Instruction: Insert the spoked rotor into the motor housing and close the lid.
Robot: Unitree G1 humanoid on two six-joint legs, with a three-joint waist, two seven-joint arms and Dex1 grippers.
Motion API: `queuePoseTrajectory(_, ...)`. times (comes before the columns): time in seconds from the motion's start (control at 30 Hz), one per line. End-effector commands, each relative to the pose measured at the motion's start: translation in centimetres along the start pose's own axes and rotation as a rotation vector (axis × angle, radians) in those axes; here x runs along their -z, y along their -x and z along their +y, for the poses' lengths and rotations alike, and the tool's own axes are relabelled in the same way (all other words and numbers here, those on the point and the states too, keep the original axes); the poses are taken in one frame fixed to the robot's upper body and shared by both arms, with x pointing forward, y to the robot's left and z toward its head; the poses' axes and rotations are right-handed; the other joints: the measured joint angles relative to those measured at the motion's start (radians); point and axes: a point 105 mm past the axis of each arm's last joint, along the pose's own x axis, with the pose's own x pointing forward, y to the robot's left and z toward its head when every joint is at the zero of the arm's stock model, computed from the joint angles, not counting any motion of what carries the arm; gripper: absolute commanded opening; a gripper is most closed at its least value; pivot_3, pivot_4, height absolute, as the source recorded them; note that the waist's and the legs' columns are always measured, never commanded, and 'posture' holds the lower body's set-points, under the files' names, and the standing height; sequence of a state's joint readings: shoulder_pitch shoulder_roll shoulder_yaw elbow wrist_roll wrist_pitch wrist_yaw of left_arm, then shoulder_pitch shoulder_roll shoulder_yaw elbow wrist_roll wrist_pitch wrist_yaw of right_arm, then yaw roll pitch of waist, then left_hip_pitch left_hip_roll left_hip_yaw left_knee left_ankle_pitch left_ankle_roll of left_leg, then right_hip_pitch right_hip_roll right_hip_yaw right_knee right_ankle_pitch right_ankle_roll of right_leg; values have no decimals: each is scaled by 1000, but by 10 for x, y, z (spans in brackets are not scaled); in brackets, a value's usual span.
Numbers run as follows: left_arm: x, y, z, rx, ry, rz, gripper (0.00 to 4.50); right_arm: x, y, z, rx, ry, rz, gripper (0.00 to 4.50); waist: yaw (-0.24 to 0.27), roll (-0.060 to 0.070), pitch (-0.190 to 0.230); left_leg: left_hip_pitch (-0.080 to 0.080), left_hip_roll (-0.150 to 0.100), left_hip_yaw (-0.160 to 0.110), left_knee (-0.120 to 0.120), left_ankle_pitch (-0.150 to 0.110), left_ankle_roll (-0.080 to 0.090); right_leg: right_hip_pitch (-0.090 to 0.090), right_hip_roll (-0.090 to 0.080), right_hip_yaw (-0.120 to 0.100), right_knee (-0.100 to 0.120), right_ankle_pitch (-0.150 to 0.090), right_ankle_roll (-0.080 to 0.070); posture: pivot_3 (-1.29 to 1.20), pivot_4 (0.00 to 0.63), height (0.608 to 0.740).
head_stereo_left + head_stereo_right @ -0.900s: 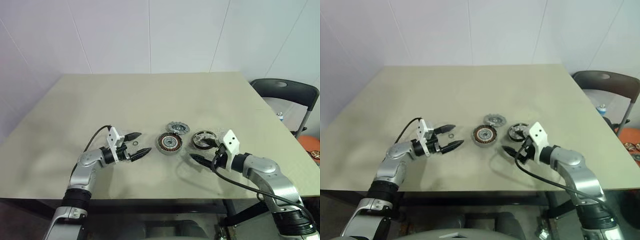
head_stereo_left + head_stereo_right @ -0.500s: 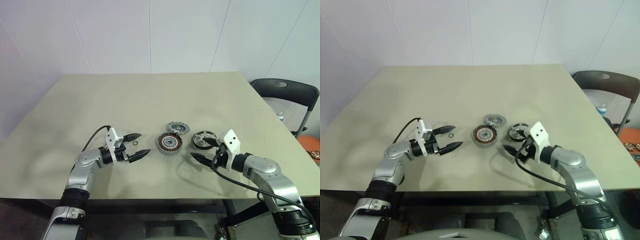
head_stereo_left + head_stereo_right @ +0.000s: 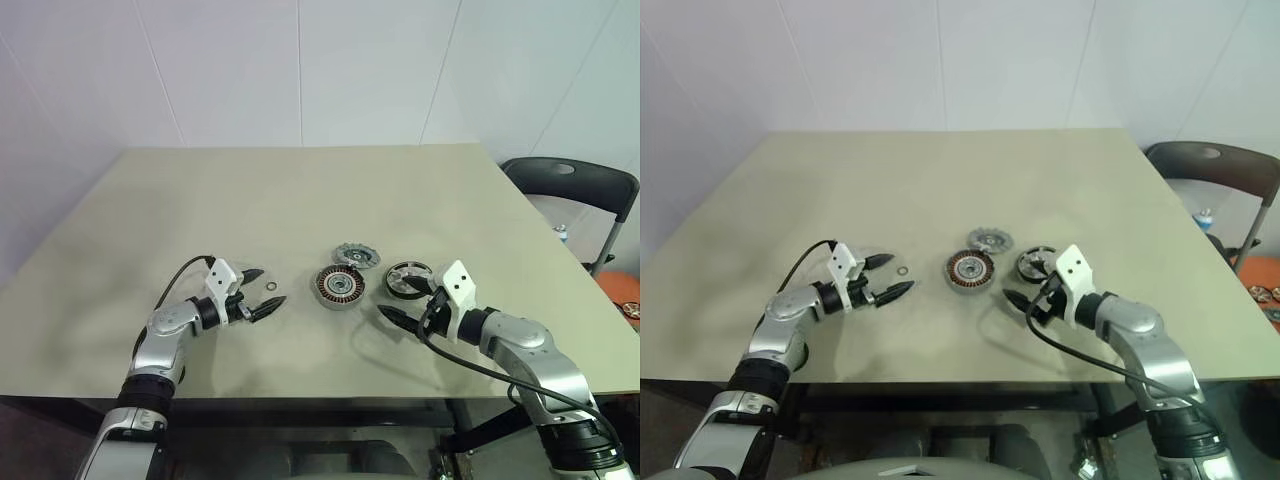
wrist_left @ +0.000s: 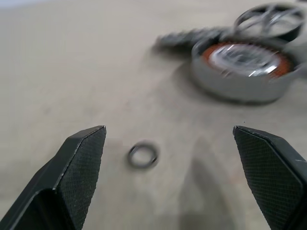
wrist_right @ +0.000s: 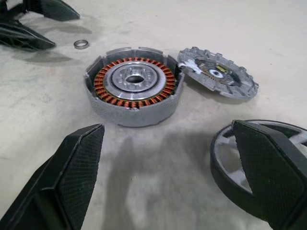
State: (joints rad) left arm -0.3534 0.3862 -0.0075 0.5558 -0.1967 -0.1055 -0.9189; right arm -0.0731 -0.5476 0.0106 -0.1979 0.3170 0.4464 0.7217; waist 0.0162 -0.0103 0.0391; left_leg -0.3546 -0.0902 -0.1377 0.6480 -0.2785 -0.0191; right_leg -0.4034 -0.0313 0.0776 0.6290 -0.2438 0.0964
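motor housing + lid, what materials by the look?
Motor housing: likely cast aluminium, matte grey grainy wall; copper-coloured windings around a bright machined silver hub. Lid: looks like the same dull grey cast metal, toothed rim, dark inserts of unclear material.

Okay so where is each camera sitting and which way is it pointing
Head views: look forward and down over the table; both arms show, left gripper and right gripper open.
Left wrist view: along its own fingers at a small ring.
Right wrist view: along its fingers at the motor housing, lid and spoked rotor.
Both wrist views share the housing.
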Motion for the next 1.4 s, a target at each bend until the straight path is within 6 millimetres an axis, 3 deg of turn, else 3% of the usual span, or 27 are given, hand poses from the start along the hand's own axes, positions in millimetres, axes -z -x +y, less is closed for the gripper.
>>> queuePoseTrajectory(0.03,-12,-7,9,-36,-39,-20,4500,-10,-1,6,7,25,-49,4445,0,0,0,0,0,0,0,0,0,0,0,0,0,0,0,0,0,740)
queuePoseTrajectory(0.67,5,-11,21,-10,-17,214,4500,-6,-3,15,84,-29,-98,4445,-1,0,0,0,0,0,0,0,0,0,1,0,0,0,0,0,0,740)
queuePoseTrajectory(1.0,-5,-29,9,45,10,158,4500,-4,-1,13,117,-36,-101,4445,-1,0,0,1,-1,0,1,0,0,1,0,0,0,0,0,0,0,740)
queuePoseTrajectory(1.4,9,-13,20,25,18,241,4500,-4,-2,9,137,-32,-97,4445,-5,0,0,1,0,0,0,0,0,1,0,0,1,0,0,0,0,740)
